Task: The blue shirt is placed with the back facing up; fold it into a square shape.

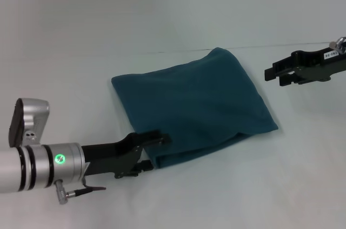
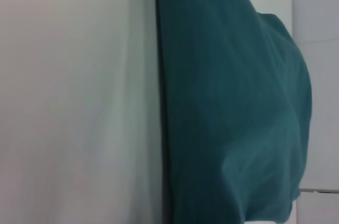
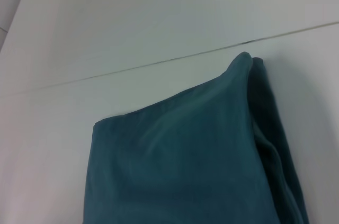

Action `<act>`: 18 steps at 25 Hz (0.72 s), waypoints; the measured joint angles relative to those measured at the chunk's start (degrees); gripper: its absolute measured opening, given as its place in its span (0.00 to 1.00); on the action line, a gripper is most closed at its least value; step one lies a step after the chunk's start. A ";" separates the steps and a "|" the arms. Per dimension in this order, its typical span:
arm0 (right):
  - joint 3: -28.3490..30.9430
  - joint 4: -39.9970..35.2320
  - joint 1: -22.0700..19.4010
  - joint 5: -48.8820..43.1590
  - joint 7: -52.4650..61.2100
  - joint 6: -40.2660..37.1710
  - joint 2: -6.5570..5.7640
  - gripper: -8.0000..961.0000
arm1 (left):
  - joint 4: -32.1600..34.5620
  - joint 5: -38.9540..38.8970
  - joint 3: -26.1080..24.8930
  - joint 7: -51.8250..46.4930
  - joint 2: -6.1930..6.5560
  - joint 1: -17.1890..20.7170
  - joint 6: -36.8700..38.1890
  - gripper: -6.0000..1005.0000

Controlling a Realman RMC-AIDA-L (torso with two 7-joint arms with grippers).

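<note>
Already near-square, the blue shirt [image 1: 192,104] lies soft, light, layered; best gripped at corners. Left gripper [image 1: 154,150] fingers are open beside its near-left corner; right gripper [image 1: 277,76] fingers spread, well right.

Folded blue shirt [image 2: 233,107] on white table [image 2: 74,102].

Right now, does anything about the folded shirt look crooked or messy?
Slightly. The blue shirt is folded into a rough square but lies skewed on the table, and its layers bulge unevenly along the right edge.
</note>
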 joint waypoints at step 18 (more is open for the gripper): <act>0.36 0.20 -0.47 -0.01 -0.31 -0.05 -0.10 0.54 | -1.23 -0.29 2.12 0.68 0.08 -1.17 -2.73 0.74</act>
